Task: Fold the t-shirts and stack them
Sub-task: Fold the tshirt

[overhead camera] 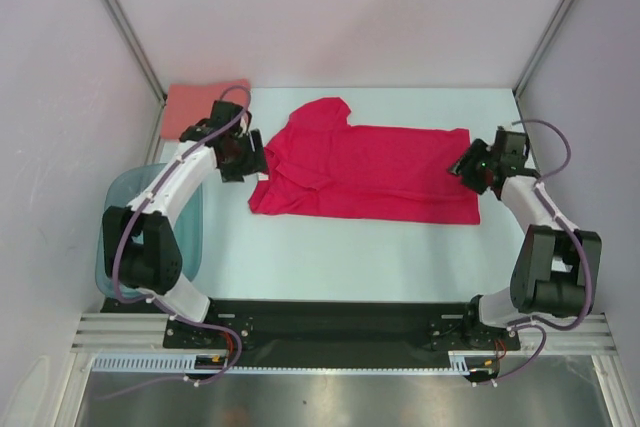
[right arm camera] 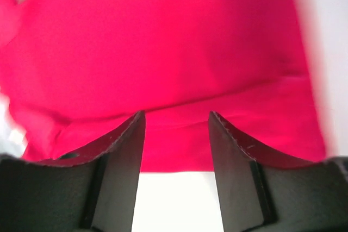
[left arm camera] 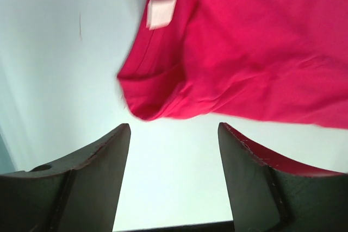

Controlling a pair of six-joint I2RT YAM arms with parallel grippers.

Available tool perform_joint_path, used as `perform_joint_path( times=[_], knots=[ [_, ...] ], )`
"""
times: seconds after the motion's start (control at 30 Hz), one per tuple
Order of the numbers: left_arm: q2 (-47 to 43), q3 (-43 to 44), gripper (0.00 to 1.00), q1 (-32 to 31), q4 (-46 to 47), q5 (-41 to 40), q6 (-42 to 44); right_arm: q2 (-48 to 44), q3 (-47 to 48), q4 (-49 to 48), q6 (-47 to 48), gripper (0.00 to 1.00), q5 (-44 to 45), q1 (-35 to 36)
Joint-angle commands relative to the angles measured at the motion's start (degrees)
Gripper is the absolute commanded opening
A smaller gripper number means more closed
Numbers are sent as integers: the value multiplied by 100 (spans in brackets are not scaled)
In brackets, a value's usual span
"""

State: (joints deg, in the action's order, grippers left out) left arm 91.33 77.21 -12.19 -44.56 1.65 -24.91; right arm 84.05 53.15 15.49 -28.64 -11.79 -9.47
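Two t-shirts: crimson t-shirt [overhead camera: 365, 172] partly folded mid-frame, white tag [left arm camera: 162, 12] with no readable writing; pink t-shirt [overhead camera: 190, 107] folded, upper left. One teal tub [overhead camera: 192, 237] at lower left. Left gripper [overhead camera: 252, 158] and right gripper [overhead camera: 465, 165] sit at the crimson shirt's ends, jaws apart, holding nothing.

Materials: mostly cloth and plastic.
Red t-shirt [overhead camera: 370, 172] matt cloth, creased; pink t-shirt [overhead camera: 190, 107] same matt cloth; desk [overhead camera: 350, 257] smooth, pale, matt; tub [overhead camera: 192, 232] translucent glossy plastic.
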Motion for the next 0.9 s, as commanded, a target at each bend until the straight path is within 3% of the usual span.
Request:
perform_joint_path(
  times=[0.0,0.1,0.27,0.5,0.7,0.83,0.87],
  knots=[
    [96,-460,71,32,69,10,355,-337,-93,-239,342,56,-797,777],
    [253,-540,72,23,140,177,539,-398,-286,-274,307,56,-930,1385],
    [447,-558,71,23,131,230,706,-556,-673,-379,236,54,-983,1484],
    [833,-558,62,23,272,599,864,-749,-972,-318,351,53,-1246,991],
    [957,-672,55,23,351,653,908,-996,-1192,-125,570,53,-1370,97],
    [1203,-585,38,23,325,478,882,-987,-1289,59,570,51,-1212,-414],
    [1299,-549,30,23,307,381,865,-987,-1298,138,562,51,-1081,-493]
  ],
)
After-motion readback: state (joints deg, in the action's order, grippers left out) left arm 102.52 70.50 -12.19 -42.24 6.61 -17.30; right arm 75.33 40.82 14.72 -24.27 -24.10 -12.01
